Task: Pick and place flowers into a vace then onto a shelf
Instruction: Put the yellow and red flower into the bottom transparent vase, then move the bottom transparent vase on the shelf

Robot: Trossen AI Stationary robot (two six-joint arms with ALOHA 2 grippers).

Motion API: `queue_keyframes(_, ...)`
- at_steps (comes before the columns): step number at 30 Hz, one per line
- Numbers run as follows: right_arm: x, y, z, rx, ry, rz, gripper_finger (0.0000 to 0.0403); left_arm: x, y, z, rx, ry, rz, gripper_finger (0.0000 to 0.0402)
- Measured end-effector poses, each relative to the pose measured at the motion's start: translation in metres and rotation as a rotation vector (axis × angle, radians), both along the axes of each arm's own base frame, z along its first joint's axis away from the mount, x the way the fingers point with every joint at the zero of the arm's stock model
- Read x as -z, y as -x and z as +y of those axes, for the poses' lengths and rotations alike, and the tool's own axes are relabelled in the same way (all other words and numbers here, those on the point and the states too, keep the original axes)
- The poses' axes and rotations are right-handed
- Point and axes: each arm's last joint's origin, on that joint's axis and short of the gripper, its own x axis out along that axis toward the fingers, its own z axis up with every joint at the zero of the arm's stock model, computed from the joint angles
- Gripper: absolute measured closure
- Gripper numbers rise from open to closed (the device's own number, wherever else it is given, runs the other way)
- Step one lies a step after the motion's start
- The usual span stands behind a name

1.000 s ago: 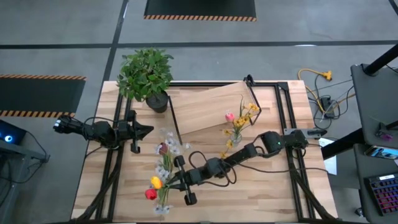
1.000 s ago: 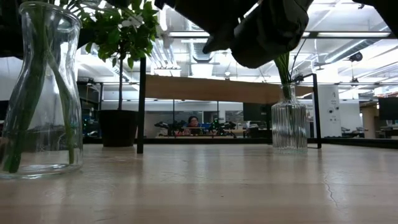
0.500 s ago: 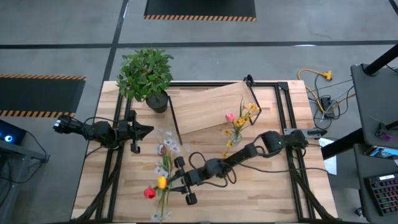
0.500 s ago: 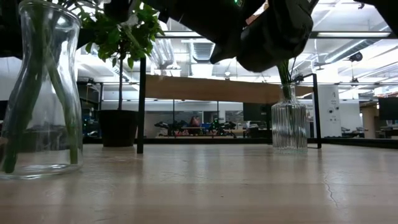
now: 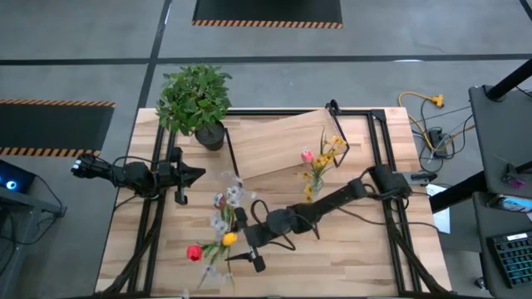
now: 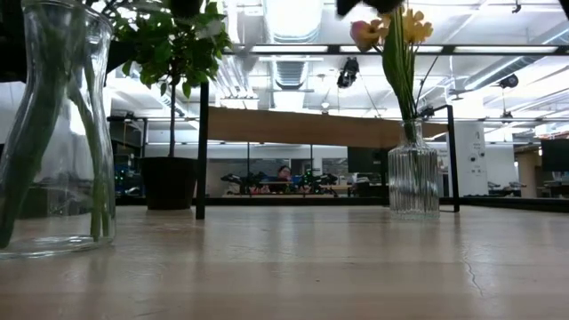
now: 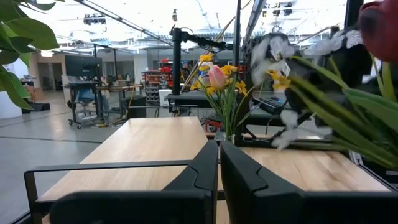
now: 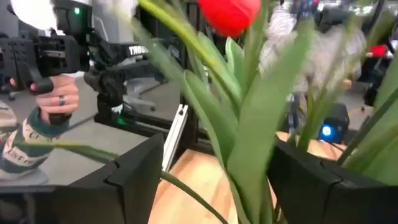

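left: our left gripper (image 5: 198,174) waits over the table's (image 5: 349,257) left side, jaws together | centre: red and orange tulips (image 5: 209,247) in a clear vase (image 6: 55,133), our right gripper (image 5: 241,249) just beside them, jaws apart around the stems | right: yellow and pink flowers (image 5: 320,162) in a ribbed vase (image 6: 413,180) by the shelf (image 5: 278,143)

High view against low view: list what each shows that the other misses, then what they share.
Only the high view shows the open right gripper beside the red tulip, and the shelf top. Only the low view shows the clear vase walls side-on. Both show the shut left gripper, the potted plant and the pink-and-yellow bouquet in its ribbed vase.
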Motion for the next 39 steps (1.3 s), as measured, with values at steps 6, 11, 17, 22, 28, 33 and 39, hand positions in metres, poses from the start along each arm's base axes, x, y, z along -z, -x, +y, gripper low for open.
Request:
queue_keyframes(6,-0.025,0.029,0.0,0.066,0.049,0.043,0.0143,0.0,0.0,0.0,0.0,-0.001,0.002,0.0402)
queue_keyframes(11,-0.028,0.062,-0.003,0.159,0.059,0.085,0.0149,0.001,0.0,0.0,0.0,-0.002,0.006,0.0402)
queue_keyframes(17,-0.03,0.105,-0.008,0.233,0.07,0.107,0.0147,0.001,0.0,0.0,0.0,-0.002,0.006,0.0402)
queue_keyframes(22,-0.016,0.145,-0.02,0.309,0.092,0.157,0.0151,0.001,0.0,0.0,-0.001,-0.003,0.01,0.0402)
queue_keyframes(28,-0.002,0.186,-0.041,0.339,0.008,0.183,0.016,0.001,0.0,0.0,0.0,-0.004,0.013,0.0402)
queue_keyframes(33,0.012,0.212,-0.055,0.327,0.023,0.145,0.0167,0.001,0.0,0.0,-0.001,-0.004,0.012,0.0402)
queue_keyframes(39,0.028,0.233,-0.083,0.268,-0.022,0.088,0.0185,0.001,0.0,0.0,-0.001,-0.004,0.012,0.0402)
